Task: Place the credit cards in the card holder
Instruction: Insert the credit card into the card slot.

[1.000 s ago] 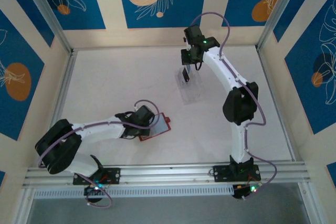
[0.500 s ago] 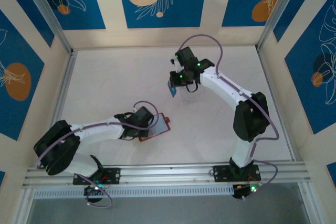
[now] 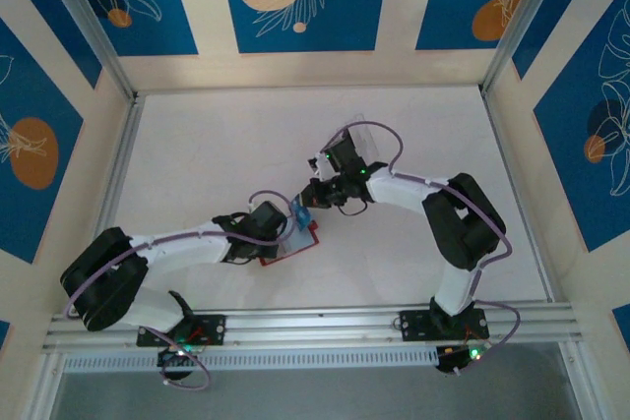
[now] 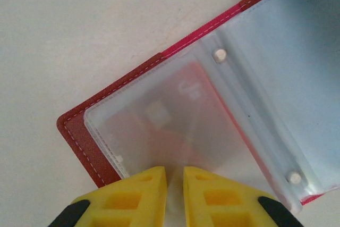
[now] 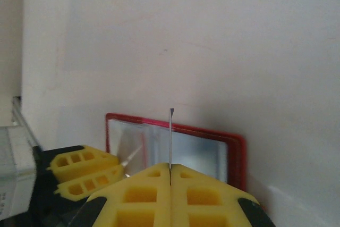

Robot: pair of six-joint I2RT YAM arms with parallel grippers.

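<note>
L gripper (image 4: pixel 175 178), closest to the arm bases, is at the left side of the card holder (image 3: pixel 303 241). Its yellow fingers (image 4: pixel 142 192) are nearly together, w/ one clear sleeve (image 4: pixel 175 115) just beyond their tips, not pinched.

The card holder lies open & flat on the white table (image 3: pixel 197 164), red cover down, pale sleeves up. L wrist cam shows a red stitched border & two small pale studs (image 4: pixel 219 54) in a row across the sleeves. There is a reddish shape under the clear sleeve, too blurred to tell what it is.

R gripper (image 3: pixel 309 206) hangs just over the card holder's far edge, w/ its arm reaching in from far-right of it. Its jaws are pressed tight on a blue card (image 3: pixel 300 213). The card is held on edge, so R wrist cam sees it as a thin dark line sticking out past the tips toward the card holder's open face. Can't tell if the card's tip touches it.

Farther back, to the card holder's right, is a clear plastic tray (image 3: pixel 369 137), partly behind the R arm; contents unreadable.
</note>
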